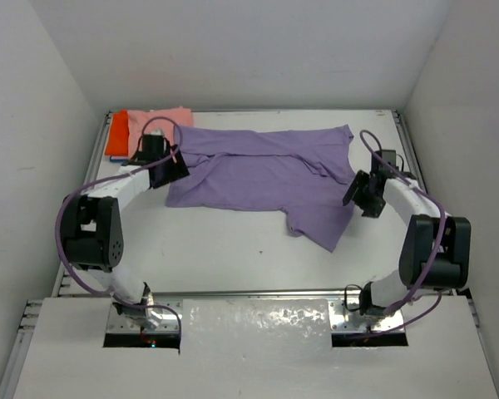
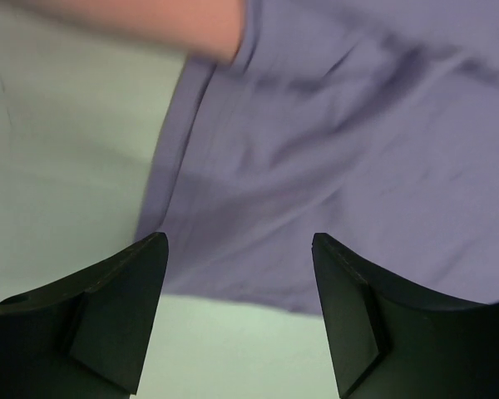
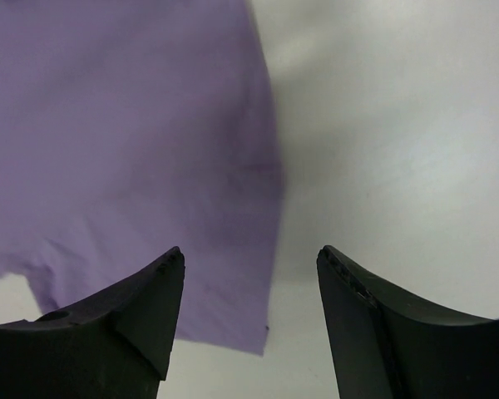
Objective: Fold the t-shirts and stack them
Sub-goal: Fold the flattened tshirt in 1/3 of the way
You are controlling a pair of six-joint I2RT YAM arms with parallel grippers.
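Observation:
A lavender-purple t-shirt (image 1: 258, 174) lies spread across the middle of the table, partly folded over, with one sleeve trailing toward the front right. Folded salmon-pink (image 1: 162, 120) and orange-red (image 1: 116, 135) t-shirts sit at the back left corner. My left gripper (image 1: 171, 163) hovers open over the lavender shirt's left edge (image 2: 341, 150); nothing is between its fingers (image 2: 121, 307), and the pink shirt (image 2: 150, 21) shows at the top of that view. My right gripper (image 1: 359, 193) stands open just above the shirt's right edge (image 3: 125, 141), holding nothing.
The white table (image 1: 233, 258) is boxed in by white walls on the left, back and right. A metal rail (image 1: 258, 293) runs along the near edge by the arm bases. Purple cables loop from both arms.

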